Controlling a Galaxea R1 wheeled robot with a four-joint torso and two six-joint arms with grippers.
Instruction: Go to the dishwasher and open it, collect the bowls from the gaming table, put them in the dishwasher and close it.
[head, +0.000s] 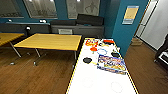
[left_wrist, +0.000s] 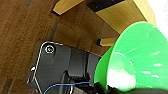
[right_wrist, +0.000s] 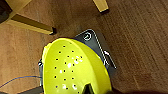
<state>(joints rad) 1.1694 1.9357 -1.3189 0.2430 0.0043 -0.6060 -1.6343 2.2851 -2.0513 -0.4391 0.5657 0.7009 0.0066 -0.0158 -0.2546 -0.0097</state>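
At wrists: one green bowl (left_wrist: 140, 60), one yellow-green bowl (right_wrist: 72, 70).

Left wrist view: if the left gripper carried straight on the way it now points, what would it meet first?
Probably the wooden floor. The green bowl sits at the gripper, and beyond it lie floorboards and light wooden legs; depth is unclear.

Your left gripper (left_wrist: 101, 87) is low over the wood floor, and it has the green bowl (left_wrist: 135, 60) by its rim. Your right gripper (right_wrist: 87, 90) is down near the floor too, and it has the yellow-green bowl (right_wrist: 72, 70) by its edge. Both wrists point down, with the dark robot base under them.
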